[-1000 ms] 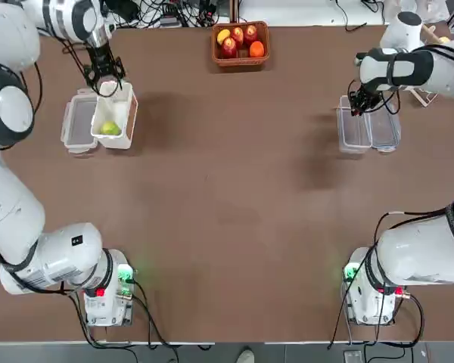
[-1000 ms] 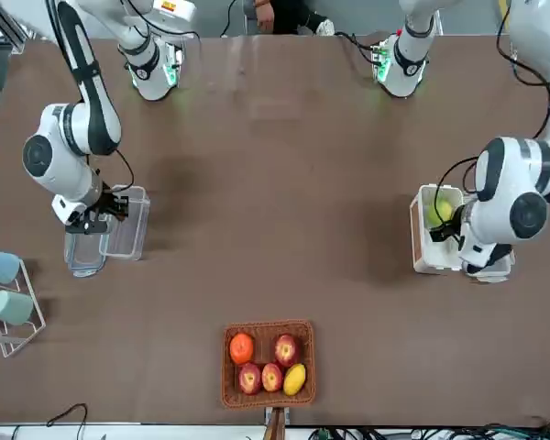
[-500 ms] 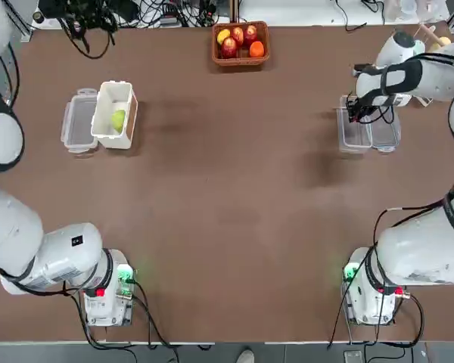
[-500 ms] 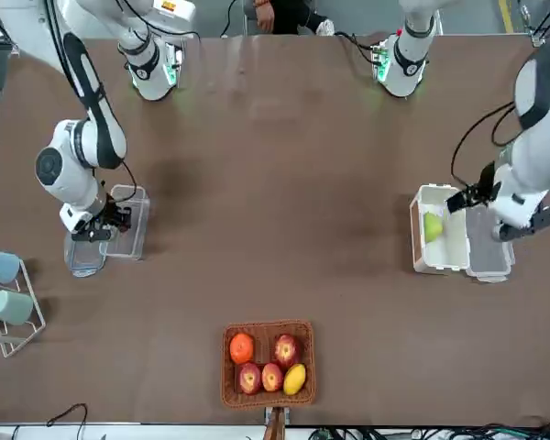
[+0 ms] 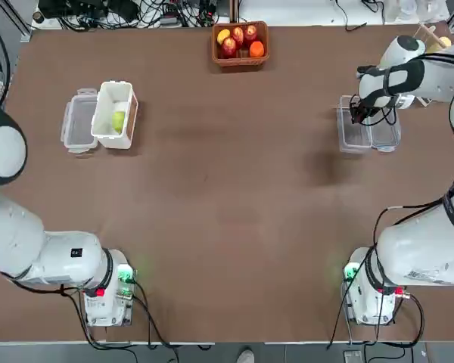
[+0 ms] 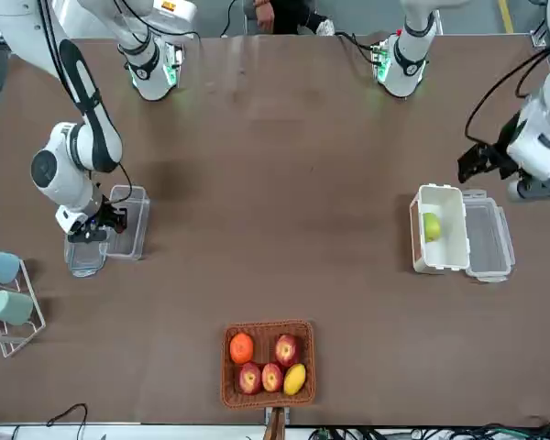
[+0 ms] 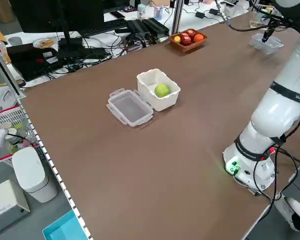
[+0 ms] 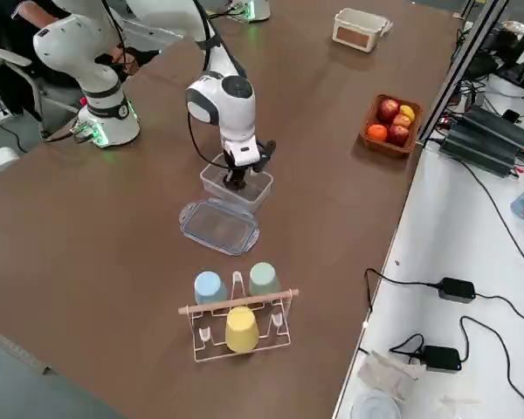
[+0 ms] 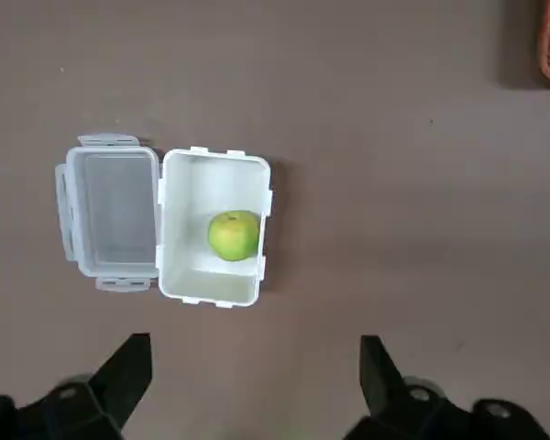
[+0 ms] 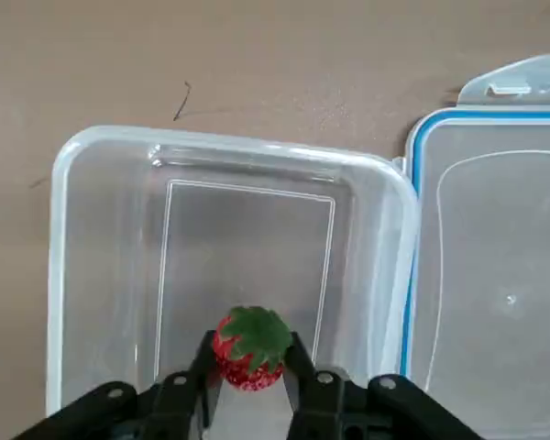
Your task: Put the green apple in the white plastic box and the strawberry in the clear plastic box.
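Note:
The green apple (image 9: 234,235) lies inside the white plastic box (image 9: 215,286), also seen from above as apple (image 5: 118,120) in box (image 5: 113,86). My left gripper (image 9: 252,385) hangs high above that box, open and holding nothing; in the front view the left gripper (image 6: 473,164) is off to the box's side. My right gripper (image 10: 250,368) is shut on the strawberry (image 10: 249,348), a small red berry with a green cap, held over the inside of the clear plastic box (image 10: 229,147). From above, the right gripper (image 5: 356,108) stands at the far end of the clear box (image 5: 353,133).
The clear box's lid (image 10: 495,275) lies beside it. The white box's lid (image 5: 79,121) lies next to the tub. A basket of red apples and other fruit (image 5: 240,41) sits at the far edge. A rack of cups (image 8: 236,314) stands near the right side.
My left gripper has risen and drawn away from the white box, leaving the green apple inside. The right gripper has stayed over the clear box with the strawberry, shifting only slightly.

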